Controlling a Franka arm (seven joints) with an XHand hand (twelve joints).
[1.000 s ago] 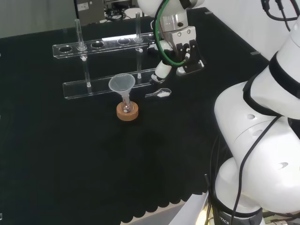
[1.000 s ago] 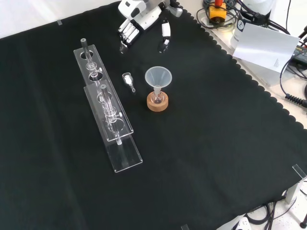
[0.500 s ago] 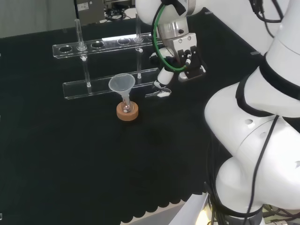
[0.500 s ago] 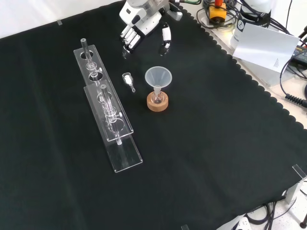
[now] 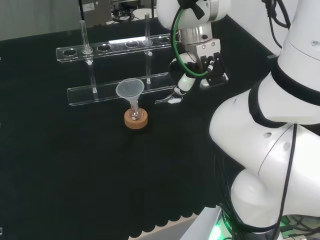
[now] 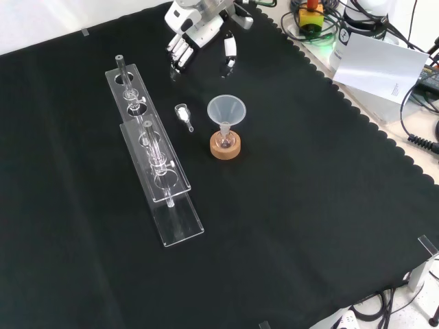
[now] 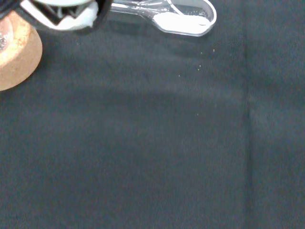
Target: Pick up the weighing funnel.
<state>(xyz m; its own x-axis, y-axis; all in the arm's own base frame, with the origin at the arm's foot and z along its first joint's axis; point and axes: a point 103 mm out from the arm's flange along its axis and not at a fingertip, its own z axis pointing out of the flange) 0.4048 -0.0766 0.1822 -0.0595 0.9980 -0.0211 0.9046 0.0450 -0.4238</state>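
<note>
Near the weighing funnel (image 6: pixel 184 114), I am shifting my released, empty hand (image 6: pixel 200 29) sideways, still lining up; nothing is being grasped yet.

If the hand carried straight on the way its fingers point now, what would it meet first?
Most likely the weighing funnel lying on the black cloth: the open hand points down toward it with nothing between. Depth is unclear, so it might touch bare cloth just short of it.
</note>
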